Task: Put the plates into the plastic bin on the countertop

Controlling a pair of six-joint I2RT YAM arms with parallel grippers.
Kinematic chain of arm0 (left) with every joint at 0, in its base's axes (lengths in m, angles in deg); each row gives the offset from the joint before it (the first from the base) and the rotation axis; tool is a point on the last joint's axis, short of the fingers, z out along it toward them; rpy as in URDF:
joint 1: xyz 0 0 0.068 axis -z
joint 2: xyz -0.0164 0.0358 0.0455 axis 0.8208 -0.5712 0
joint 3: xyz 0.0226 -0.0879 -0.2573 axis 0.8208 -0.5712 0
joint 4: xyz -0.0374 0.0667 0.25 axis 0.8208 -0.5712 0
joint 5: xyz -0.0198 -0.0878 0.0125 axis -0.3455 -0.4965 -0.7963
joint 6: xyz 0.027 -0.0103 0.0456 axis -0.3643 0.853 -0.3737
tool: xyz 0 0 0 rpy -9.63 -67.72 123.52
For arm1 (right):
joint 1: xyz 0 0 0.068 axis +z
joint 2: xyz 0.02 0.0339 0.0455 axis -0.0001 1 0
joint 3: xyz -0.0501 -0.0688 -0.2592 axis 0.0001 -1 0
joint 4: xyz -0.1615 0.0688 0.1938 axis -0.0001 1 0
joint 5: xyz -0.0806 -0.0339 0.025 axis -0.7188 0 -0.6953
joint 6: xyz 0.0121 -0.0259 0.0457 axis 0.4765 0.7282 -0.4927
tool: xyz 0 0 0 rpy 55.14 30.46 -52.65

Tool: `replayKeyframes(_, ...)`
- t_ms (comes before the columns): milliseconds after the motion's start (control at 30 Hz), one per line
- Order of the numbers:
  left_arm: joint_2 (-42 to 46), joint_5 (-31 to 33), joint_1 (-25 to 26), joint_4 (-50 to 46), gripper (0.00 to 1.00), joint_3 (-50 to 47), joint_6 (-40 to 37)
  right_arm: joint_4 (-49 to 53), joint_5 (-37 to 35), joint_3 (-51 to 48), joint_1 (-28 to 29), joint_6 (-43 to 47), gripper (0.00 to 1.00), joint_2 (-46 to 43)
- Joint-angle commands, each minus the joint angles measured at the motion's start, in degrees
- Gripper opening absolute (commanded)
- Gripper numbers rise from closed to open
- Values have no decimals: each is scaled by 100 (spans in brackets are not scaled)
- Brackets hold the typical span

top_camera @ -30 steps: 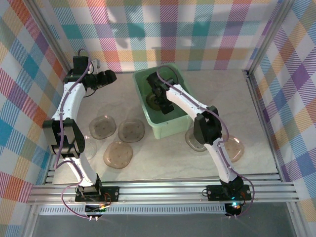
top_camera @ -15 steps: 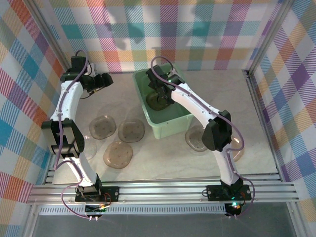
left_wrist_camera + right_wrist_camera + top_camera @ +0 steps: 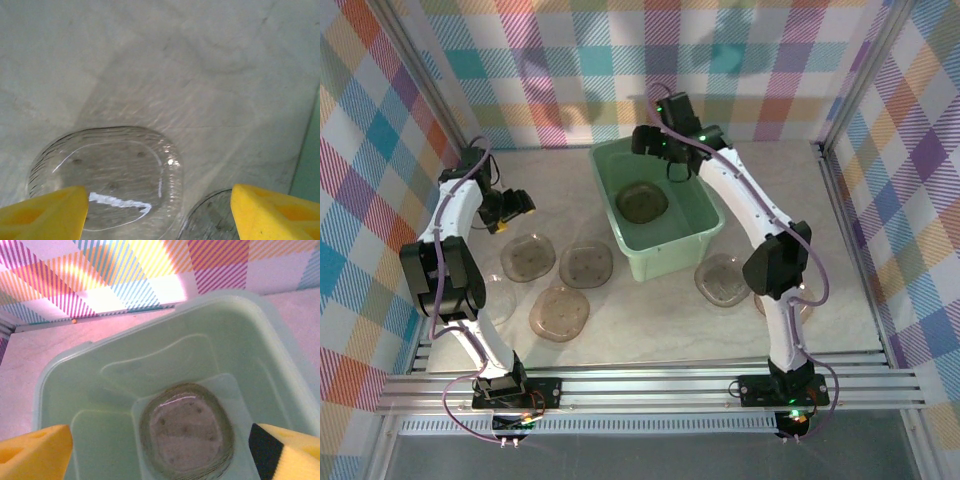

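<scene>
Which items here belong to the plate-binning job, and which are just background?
Job:
- plastic bin
- plate inside
- loose plates on its left
- two right-side plates
- countertop

Lying about:
- plaid walls
- aluminium rails

No legible txt, labels or nos. anywhere.

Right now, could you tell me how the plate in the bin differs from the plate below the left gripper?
The bin plate lies on the floor of the plastic bin; the countertop plate lies on the open countertop, below the left gripper. The bin plate reads brown against green, with none beside it; the countertop plate looks paler, with another plate beside it. Both are translucent, rounded-square, lying flat and ungripped.
</scene>
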Motion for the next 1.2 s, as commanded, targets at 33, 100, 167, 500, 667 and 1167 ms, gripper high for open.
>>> replayKeyframes(33,-60,90,-281,-491,73,-110,-11,-362,1081,105,-206,536,84,1)
replayKeyframes(100,-132,145,-330,-556,71,-174,-54,-402,1228,103,-267,515,82,25)
replayKeyframes(167,-124,166,-394,-492,70,-307,-115,-466,1374,102,-316,515,80,57)
replayKeyframes(500,-589,449,-536,-609,65,-424,-852,-586,1775,287,-348,578,74,228)
replayKeyframes(667,-690,573,-537,-554,63,-537,-1110,-508,1817,420,-347,597,72,317)
replayKeyframes(1167,-773,654,-530,-296,61,-827,-1452,-346,1817,421,-339,485,69,311)
